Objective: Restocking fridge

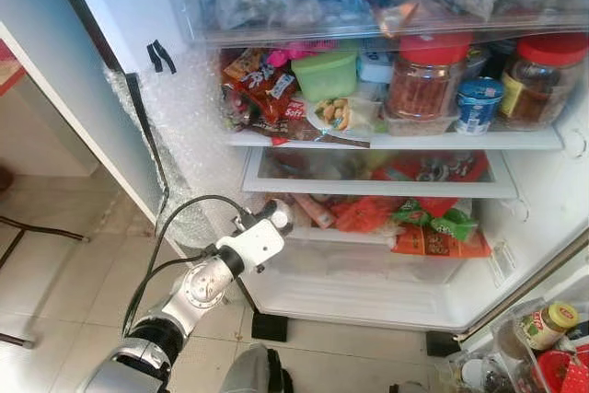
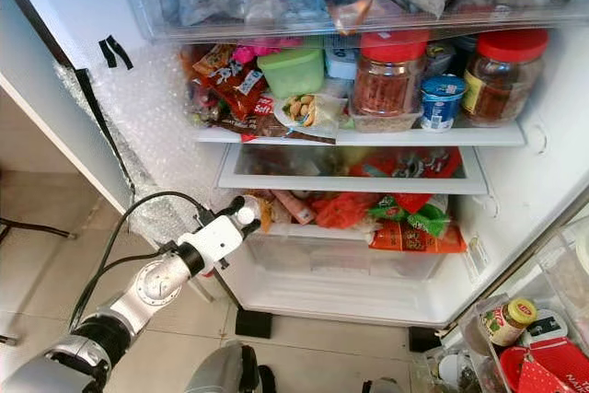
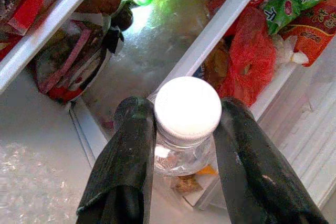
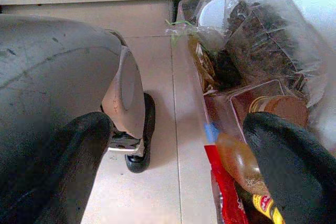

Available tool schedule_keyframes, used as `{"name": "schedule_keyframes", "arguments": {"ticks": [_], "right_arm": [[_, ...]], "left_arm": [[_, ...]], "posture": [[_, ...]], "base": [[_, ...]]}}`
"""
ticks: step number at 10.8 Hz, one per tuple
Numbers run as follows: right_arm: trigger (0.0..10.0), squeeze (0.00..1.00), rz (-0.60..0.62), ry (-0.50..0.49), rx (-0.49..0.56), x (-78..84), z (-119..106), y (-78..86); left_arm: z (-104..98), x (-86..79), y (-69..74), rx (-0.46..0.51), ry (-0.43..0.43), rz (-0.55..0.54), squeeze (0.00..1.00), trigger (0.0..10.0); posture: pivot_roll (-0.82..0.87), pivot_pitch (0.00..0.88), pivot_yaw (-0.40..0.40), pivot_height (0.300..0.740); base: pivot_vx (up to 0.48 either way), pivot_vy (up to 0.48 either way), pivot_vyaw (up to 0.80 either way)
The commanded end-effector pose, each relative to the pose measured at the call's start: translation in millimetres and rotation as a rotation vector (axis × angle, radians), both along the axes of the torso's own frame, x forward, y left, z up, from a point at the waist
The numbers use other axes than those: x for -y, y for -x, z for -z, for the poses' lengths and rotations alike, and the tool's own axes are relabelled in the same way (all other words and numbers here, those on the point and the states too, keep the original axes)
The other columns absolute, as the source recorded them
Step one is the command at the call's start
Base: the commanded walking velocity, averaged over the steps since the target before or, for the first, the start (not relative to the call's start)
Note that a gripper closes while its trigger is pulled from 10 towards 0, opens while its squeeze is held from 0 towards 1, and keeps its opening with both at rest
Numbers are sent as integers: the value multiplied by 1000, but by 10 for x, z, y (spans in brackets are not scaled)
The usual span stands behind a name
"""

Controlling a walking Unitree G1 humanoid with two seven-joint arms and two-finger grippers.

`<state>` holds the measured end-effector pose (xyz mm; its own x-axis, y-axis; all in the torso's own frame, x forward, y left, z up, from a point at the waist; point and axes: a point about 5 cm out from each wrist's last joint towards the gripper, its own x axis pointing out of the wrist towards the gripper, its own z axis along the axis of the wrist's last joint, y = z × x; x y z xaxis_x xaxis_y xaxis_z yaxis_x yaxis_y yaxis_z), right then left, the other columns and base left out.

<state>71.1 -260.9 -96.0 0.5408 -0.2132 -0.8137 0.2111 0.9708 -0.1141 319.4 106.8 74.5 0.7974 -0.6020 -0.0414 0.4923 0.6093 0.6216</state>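
Left gripper [image 3: 181, 145] is clamping a small clear bottle [image 3: 185, 153] with a white cap [image 3: 188, 107], one black finger on each side of the neck just under the cap. In the head views the bottle is sitting at the fingertips, at the left front corner of the lower shelf [image 1: 304, 234] of the open fridge [image 1: 386, 306].

Judgement on the step: the bottle is being carried in for placement. Directly ahead of the gripper, beyond the shelf's white rail, a frosted bare patch is showing; that looks like the free spot. To the gripper's right along the same shelf, red and orange snack packets [image 1: 433, 236] are crowding the front edge, so the approach should be staying left of them and keeping the bottle upright. The grip is high on the neck, so the base may swing; setting it down flat before the fingers let go seems wise.

Above the gripper, the upper shelf [image 1: 396, 139] is carrying packets, a green tub [image 1: 325, 75] and two red-lidded jars [image 1: 425, 75]. Bubble wrap is lining the fridge wall to the gripper's left.

Right gripper [image 4: 178, 166] is hanging with its fingers spread and nothing between them, over a tiled floor [image 4: 157, 77] beside a clear bin [image 4: 236, 103] of sauce bottles and jars.
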Motion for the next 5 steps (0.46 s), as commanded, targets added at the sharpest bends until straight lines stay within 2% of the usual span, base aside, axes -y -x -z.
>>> {"name": "schedule_keyframes", "arguments": {"ticks": [1, 5], "right_arm": [[10000, 0, -8, -16, -25, -55, 30, 50], [10000, 0, -7, -19, -28, -73, 37, 51]], "left_arm": [[-4, -49, -7, 10, -19, 2, 0, 10000], [5, -48, -4, 5, -8, -4, 0, 10000]], "posture": [[-62, 86, 127, 657], [-60, 63, 132, 657]], "base": [[0, 0, 0], [0, 0, 0]]}}
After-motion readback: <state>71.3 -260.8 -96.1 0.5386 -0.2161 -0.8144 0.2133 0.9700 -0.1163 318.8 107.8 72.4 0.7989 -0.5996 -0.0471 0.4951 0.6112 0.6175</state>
